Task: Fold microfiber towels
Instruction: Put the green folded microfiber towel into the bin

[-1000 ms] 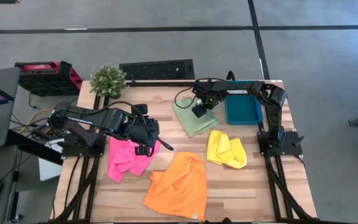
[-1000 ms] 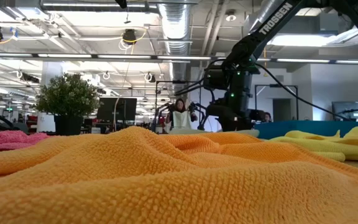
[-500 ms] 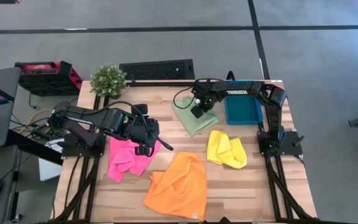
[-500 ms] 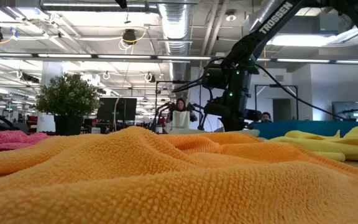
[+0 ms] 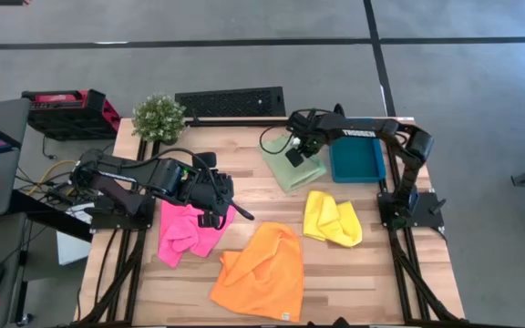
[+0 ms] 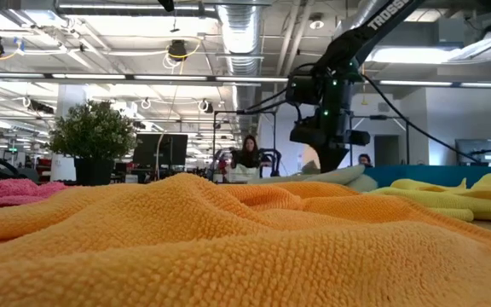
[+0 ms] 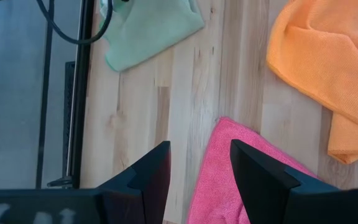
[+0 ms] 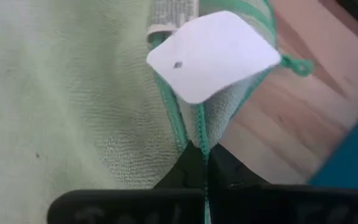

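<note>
Sage green towel (image 5: 289,169) at the far side of the surface (image 5: 244,182), beside teal bin (image 5: 357,160); right end effector (image 5: 296,156) pinches its tagged corner, lifted, probably to begin a fold. Left end effector (image 7: 197,165) open, idle above pink towel (image 5: 188,230).

green towel (image 5: 287,169) corner lifted, pink (image 5: 186,231), orange (image 5: 262,271), yellow (image 5: 330,219) crumpled

The right gripper (image 5: 296,156) is clamped shut on a corner of the green towel (image 5: 290,173) at the table's far side, its arm stretched out leftward, while the left gripper (image 7: 197,163) waits at the table's left with fingers apart, its arm bent.
</note>
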`<move>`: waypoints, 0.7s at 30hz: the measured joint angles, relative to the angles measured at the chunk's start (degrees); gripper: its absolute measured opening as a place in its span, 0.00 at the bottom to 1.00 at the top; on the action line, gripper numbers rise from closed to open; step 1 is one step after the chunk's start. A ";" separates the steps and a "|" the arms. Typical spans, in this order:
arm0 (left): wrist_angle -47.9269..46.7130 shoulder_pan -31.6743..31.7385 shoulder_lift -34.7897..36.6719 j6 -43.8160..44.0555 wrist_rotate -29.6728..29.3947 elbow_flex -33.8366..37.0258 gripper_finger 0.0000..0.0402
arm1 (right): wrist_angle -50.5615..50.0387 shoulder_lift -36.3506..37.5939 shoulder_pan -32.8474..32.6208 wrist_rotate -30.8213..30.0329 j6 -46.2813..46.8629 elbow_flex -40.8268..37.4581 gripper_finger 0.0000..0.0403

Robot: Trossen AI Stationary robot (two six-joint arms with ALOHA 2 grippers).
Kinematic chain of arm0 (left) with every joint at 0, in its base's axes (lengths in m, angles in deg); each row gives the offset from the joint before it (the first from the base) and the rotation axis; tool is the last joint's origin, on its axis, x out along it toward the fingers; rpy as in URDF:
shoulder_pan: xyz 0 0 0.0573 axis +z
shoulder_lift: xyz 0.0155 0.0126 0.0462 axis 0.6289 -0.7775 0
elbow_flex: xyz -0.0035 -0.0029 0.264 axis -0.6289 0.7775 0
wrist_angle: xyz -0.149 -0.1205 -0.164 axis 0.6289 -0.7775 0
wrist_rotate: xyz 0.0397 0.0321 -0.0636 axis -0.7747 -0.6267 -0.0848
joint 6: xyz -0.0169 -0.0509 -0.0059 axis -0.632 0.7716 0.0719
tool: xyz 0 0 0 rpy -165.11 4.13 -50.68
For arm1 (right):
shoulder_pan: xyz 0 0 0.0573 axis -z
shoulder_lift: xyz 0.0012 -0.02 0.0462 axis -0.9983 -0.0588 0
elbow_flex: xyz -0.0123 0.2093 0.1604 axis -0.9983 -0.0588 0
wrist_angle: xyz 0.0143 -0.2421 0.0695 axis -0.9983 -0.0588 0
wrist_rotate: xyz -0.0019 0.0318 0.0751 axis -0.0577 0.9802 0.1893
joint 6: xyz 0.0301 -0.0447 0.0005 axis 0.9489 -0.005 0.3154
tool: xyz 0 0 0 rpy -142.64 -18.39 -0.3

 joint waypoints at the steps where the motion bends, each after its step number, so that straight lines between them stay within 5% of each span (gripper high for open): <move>1: 0.00 0.00 0.00 -0.01 0.00 0.00 0.40 | -0.52 0.29 -0.01 -0.44 0.12 0.00 0.02; 21: -0.01 0.00 0.02 -0.73 0.02 0.00 0.40 | -12.06 10.24 -0.01 -10.33 5.77 0.11 0.02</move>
